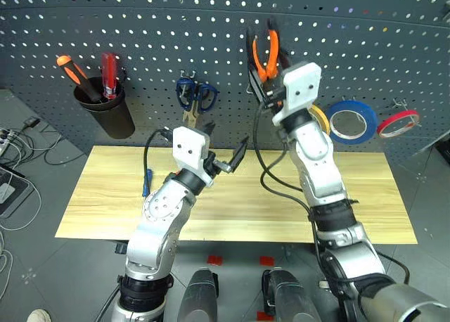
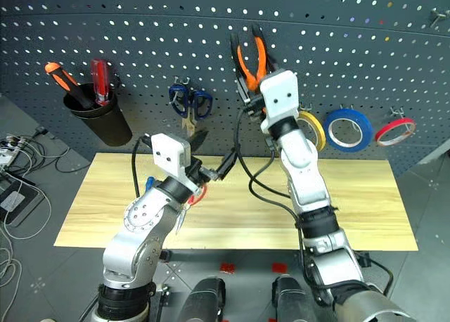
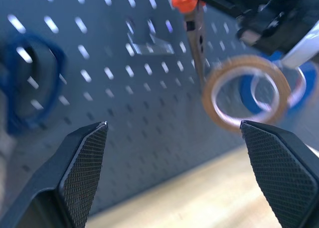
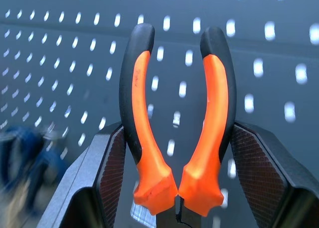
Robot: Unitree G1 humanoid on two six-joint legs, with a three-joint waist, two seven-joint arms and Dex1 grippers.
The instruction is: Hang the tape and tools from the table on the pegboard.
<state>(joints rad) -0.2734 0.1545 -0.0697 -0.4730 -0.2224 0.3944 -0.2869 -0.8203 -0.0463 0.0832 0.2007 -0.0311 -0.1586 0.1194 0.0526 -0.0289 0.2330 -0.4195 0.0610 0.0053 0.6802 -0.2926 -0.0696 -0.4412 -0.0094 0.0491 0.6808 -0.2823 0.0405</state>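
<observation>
Pliers (image 4: 177, 123): orange-and-black handles, pinched in right claw (image 4: 177, 188) near the pivot, handle ends up, held against the pegboard (image 1: 140, 48) high above the desk (image 1: 105, 195).
Right claw: pressed onto both pliers handles from outside.
Left claw (image 3: 174, 173): spread wide, holding nothing, raised over the desk and facing the board.
Weight: probably heavy for its size, steel head, bottom-heavy as gripped.
Stiffness: rigid, but 2 handles can swing on the pivot; squeeze keeps them together.
Surface: rubbery grips, likely little slip.
Best hold: across both handles just above the joint, leaving the gap free for a hook.
Tape (image 3: 246, 93): tan ring already on the board, light, stiff.
</observation>
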